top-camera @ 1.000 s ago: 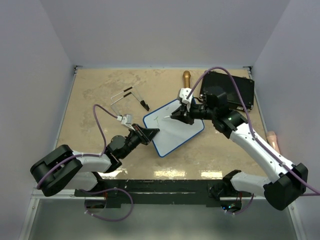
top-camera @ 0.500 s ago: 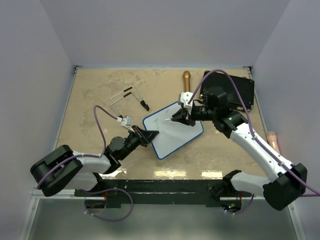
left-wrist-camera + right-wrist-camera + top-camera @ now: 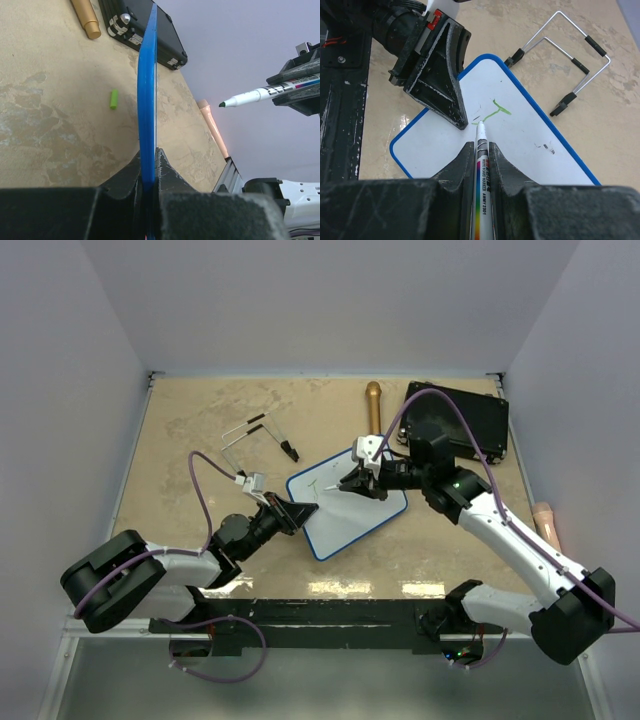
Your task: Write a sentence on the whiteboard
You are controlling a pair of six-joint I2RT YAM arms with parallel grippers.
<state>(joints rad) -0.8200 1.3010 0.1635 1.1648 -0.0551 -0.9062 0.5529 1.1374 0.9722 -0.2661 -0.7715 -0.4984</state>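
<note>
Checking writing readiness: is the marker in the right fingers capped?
No, the marker held in the right fingers shows a bare pointed tip in the left wrist view.

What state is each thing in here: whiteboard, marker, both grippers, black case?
whiteboard: clamped at its edge by the left gripper, a few green strokes on it.
marker: uncapped, held in the right gripper, tip off the board.
left gripper: shut on the whiteboard's edge.
right gripper: shut on the marker.
black case: shut, lying flat.
</note>
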